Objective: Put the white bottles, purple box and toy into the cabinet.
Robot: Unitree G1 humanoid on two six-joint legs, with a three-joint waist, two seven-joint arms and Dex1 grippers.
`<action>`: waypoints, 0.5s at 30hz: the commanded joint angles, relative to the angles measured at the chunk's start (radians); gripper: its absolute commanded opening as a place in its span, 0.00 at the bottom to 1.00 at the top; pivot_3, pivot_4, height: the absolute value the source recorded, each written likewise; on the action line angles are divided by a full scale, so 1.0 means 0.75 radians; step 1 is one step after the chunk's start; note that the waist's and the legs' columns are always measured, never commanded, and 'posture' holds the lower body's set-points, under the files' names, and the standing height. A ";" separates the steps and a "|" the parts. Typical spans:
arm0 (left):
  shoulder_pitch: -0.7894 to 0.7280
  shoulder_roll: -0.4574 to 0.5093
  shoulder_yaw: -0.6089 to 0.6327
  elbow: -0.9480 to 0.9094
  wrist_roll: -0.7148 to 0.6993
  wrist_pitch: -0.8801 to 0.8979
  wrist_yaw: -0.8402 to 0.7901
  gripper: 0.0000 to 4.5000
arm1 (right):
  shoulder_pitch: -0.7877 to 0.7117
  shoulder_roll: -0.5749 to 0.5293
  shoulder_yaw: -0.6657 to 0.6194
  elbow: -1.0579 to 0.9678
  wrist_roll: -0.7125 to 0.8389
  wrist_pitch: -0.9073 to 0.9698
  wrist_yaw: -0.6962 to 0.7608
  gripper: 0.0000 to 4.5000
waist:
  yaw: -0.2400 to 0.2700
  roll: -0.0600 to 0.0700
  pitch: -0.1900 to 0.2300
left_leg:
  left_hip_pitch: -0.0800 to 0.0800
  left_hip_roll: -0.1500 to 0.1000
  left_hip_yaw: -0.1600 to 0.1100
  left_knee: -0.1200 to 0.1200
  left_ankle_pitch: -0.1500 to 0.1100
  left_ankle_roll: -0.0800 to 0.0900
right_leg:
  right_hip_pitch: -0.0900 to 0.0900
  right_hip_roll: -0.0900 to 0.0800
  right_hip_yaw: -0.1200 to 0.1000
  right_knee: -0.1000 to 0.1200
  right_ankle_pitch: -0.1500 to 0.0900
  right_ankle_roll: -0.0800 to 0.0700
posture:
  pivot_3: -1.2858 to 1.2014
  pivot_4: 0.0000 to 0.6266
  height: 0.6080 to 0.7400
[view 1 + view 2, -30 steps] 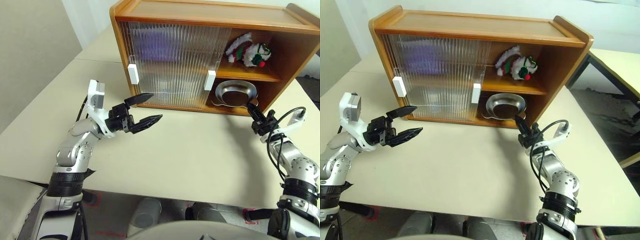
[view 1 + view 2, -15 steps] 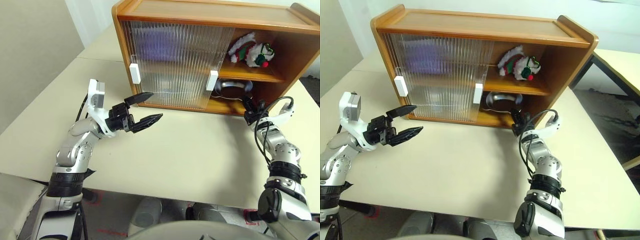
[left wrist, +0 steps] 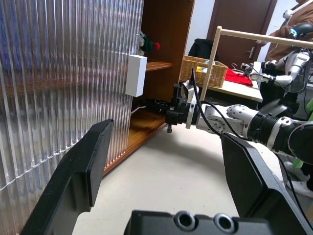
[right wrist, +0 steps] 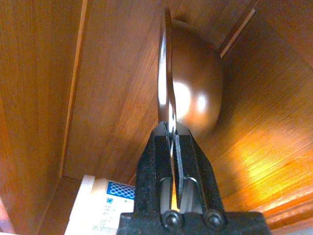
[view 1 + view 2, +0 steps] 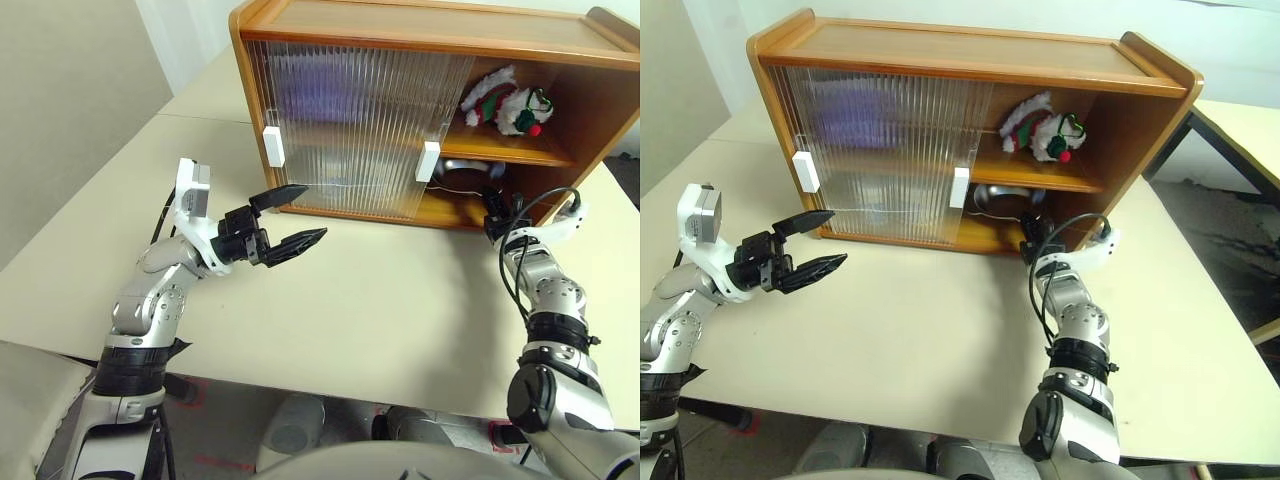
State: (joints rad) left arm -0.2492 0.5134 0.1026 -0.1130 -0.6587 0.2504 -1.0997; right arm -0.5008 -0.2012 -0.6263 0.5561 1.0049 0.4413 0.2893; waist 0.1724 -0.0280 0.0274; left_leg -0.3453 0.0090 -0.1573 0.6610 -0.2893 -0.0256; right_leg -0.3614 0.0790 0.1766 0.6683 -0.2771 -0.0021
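At the right, open bay of the cabinet point(image 5: 420, 25), the right end effector point(image 5: 494, 212) reaches level into the lower compartment, its two black fingers point(image 4: 172, 152) pinched on the thin rim of the steel bowl point(image 4: 193, 93), which stands on edge in the right wrist view. Whether the grip is loosening cannot be told. The toy point(image 5: 1042, 128) lies on the inner shelf directly above, its red-and-green sweater facing outward. One white bottle point(image 4: 100, 208), with a blue-printed label, sits on the cabinet floor just beside the bowl; the second cannot be picked out. A purple blur behind the left ribbed sliding door point(image 5: 350, 130) is probably the purple box. The desk point(image 5: 380, 310) in front carries no task item, so the loading proper looks complete, and the step in hand appears to be settling the bowl in the lower compartment.

To do this well, the bowl should be lowered until its base rests flat before the fingers part, and kept clear of the bottle so that nothing is knocked over. The withdrawal should run straight back along the line of entry, away from the door's white handle point(image 5: 428, 161).

The left end effector point(image 5: 285, 218) hovers over the desk near the cabinet's left front, fingers spread wide and holding nothing, well apart from the work.
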 commanded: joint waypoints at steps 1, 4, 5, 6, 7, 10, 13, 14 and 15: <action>0.009 0.004 -0.014 -0.003 0.017 0.002 -0.006 1.00 | 0.022 0.007 -0.015 -0.026 -0.010 0.011 -0.024 0.25 | 0.000 0.000 0.000 | 0.000 0.000 0.000 0.000 0.000 0.000 | 0.000 0.000 0.000 0.000 0.000 0.000 | 0.61 0.07 1.00; 0.007 0.002 -0.015 0.004 0.019 -0.003 -0.010 1.00 | 0.042 0.011 -0.018 -0.079 0.005 0.033 -0.042 0.50 | 0.000 0.000 0.000 | 0.000 0.000 0.000 0.000 0.000 0.000 | 0.000 0.000 0.000 0.000 0.000 0.000 | 0.60 0.07 1.00; 0.007 0.001 -0.016 0.007 0.020 -0.005 -0.011 1.00 | 0.051 0.012 -0.020 -0.103 0.014 0.043 -0.051 0.57 | 0.000 0.001 0.000 | 0.000 0.000 0.000 0.000 0.000 0.000 | 0.000 0.000 0.000 0.000 0.000 0.000 | 0.60 0.07 1.00; 0.008 0.000 -0.017 0.008 0.021 -0.006 -0.011 1.00 | 0.059 0.014 -0.023 -0.128 0.022 0.054 -0.060 0.66 | 0.000 0.001 0.000 | 0.000 0.000 0.001 0.000 0.000 0.000 | -0.001 0.000 0.000 0.000 0.000 0.000 | 0.60 0.07 1.00; 0.009 -0.001 -0.018 0.009 0.021 -0.007 -0.012 1.00 | 0.068 0.015 -0.025 -0.154 0.029 0.066 -0.069 0.73 | 0.000 0.001 0.000 | 0.000 0.000 0.001 -0.001 0.000 0.000 | -0.001 0.000 0.000 0.000 0.000 0.000 | 0.60 0.07 1.00; 0.013 -0.005 -0.021 0.010 0.023 -0.011 -0.013 1.00 | 0.116 0.024 -0.031 -0.269 0.063 0.122 -0.117 0.99 | 0.000 0.001 0.000 | 0.000 -0.001 0.001 -0.001 0.000 -0.001 | -0.001 0.000 0.000 0.000 0.000 0.000 | 0.60 0.08 1.00; 0.016 -0.005 -0.019 0.007 0.022 -0.012 -0.013 1.00 | 0.181 0.035 -0.029 -0.407 0.110 0.196 -0.171 0.99 | 0.001 0.001 0.001 | 0.000 -0.002 0.001 -0.001 0.000 -0.001 | -0.001 0.000 0.000 0.000 -0.001 -0.001 | 0.60 0.08 1.00; 0.018 -0.003 -0.017 0.011 0.021 -0.014 -0.015 1.00 | 0.245 0.022 -0.012 -0.501 0.126 0.249 -0.177 0.99 | 0.001 0.001 0.001 | 0.000 -0.002 0.001 -0.001 -0.001 -0.001 | -0.001 0.000 0.000 0.000 -0.001 -0.001 | 0.60 0.09 1.00; 0.019 -0.001 -0.015 0.013 0.021 -0.015 -0.017 1.00 | 0.291 0.014 0.000 -0.569 0.138 0.287 -0.184 0.99 | 0.001 0.001 0.001 | 0.000 -0.002 0.001 -0.001 -0.001 -0.001 | -0.001 0.000 0.000 -0.001 -0.001 -0.001 | 0.60 0.09 1.00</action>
State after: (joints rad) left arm -0.2472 0.5094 0.0960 -0.1093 -0.6576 0.2462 -1.1045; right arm -0.3156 -0.1806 -0.6364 0.1942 1.0865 0.6095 0.1721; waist 0.1734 -0.0274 0.0278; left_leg -0.3454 0.0072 -0.1563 0.6596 -0.2898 -0.0266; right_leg -0.3617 0.0792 0.1762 0.6678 -0.2788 -0.0025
